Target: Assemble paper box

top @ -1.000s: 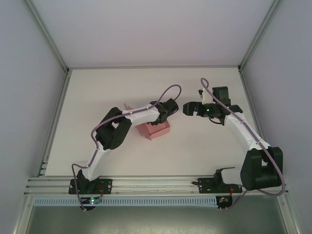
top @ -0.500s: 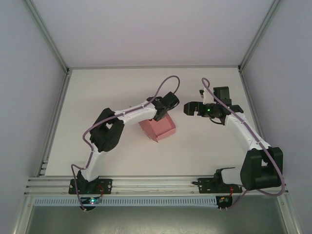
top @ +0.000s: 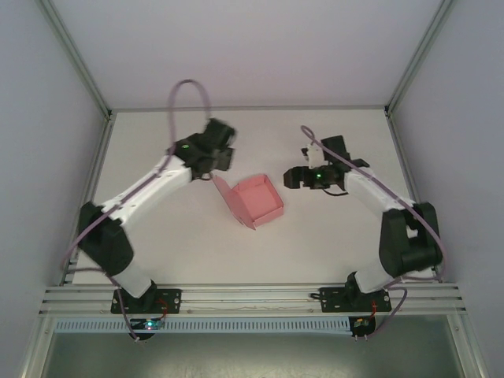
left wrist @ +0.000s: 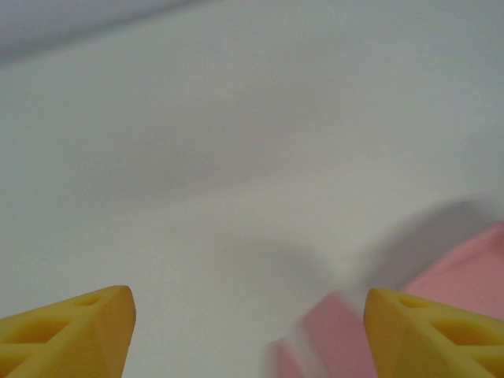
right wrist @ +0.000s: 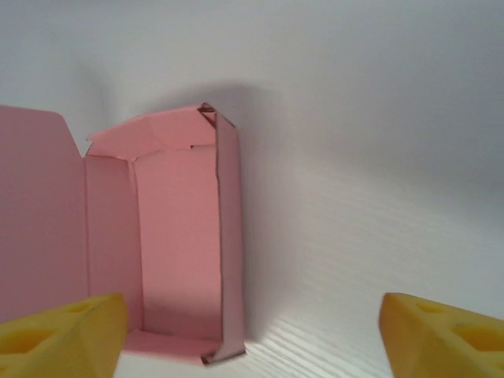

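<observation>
The left fingers [left wrist: 71, 329] had swung off the pink thin-card box [top: 256, 198], spread empty like the right fingers [right wrist: 55, 331]; folding its open lid seemingly came next.

Seen from the left wrist, the paper box [left wrist: 468, 276] is a soft pink blur, cropped by the right and bottom edges, its folds impossible to make out. The yellow fingers [left wrist: 67, 335] of the left tool [left wrist: 248, 315] are cut off by the bottom edge. From the right wrist, the box's open lid [right wrist: 39, 213] runs off the left edge. Its near end sits behind one of the right tool [right wrist: 253, 315] fingers [right wrist: 55, 335], which are also cropped at the bottom. From above, the left tool's head is smeared, its jaws unreadable.
</observation>
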Available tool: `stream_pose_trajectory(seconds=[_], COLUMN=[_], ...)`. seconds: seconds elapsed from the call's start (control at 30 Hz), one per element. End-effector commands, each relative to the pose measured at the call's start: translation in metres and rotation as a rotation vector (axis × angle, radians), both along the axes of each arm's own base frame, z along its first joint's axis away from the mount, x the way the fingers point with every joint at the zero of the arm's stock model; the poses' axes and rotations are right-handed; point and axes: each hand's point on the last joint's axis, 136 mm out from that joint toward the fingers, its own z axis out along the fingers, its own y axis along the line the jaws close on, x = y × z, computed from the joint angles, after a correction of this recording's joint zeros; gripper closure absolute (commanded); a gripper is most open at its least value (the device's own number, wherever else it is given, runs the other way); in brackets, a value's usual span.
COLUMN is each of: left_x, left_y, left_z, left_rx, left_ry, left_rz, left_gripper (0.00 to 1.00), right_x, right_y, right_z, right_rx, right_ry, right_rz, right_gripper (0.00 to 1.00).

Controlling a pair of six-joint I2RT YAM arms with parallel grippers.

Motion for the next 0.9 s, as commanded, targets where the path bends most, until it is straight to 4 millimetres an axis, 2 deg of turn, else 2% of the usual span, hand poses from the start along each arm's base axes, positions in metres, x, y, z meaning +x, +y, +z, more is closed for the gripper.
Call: stream_pose_trajectory(seconds=[0.0,0.1,0.17,0.27,0.33,0.37,0.43,0.5,0.6,0.67,0.73,0.87], left_x=[-0.040,-0.058,-0.064,-0.071,-0.073,-0.073,-0.073,-0.073,-0.075,-0.077,-0.079,-0.083], left_y=[0.005,-0.001,-0.005,-0.008,-0.010,-0.007,-0.001,0.006,0.013,0.015,0.017,0.018], left_z=[-0.056,-0.074,-0.088,-0.112,-0.124,-0.128,-0.131,-0.130,-0.122,-0.119,-0.118,-0.121], left_rx=[-0.272,-0.403,-0.452,-0.489,-0.485,-0.474,-0.460,-0.447,-0.426,-0.425,-0.421,-0.416], left_ry=[0.180,0.223,0.254,0.322,0.357,0.360,0.351,0.339,0.319,0.310,0.310,0.325], left_rz=[0.127,0.113,0.115,0.132,0.138,0.152,0.168,0.181,0.172,0.160,0.158,0.162], left_gripper=[0.27,0.28,0.29,0.36,0.37,0.37,0.36,0.36,0.31,0.26,0.22,0.18], right_x=[0.018,0.032,0.041,0.055,0.054,0.045,0.029,0.013,0.001,-0.007,-0.007,0.007], right_y=[0.028,0.053,0.061,0.078,0.087,0.089,0.089,0.080,0.069,0.073,0.075,0.078], right_z=[-0.004,-0.015,-0.018,-0.001,0.005,0.003,-0.003,-0.009,-0.010,-0.008,-0.019,-0.050], right_rx=[-0.059,-0.140,-0.194,-0.182,-0.158,-0.143,-0.114,-0.112,-0.115,-0.105,-0.163,-0.301], right_ry=[-0.034,-0.121,-0.199,-0.373,-0.429,-0.428,-0.386,-0.344,-0.319,-0.298,-0.283,-0.262], right_rz=[0.094,0.284,0.418,0.627,0.757,0.839,0.963,1.076,1.193,1.252,1.289,1.320], right_gripper=[0.21,0.18,0.18,0.19,0.19,0.19,0.19,0.22,0.24,0.24,0.24,0.24])
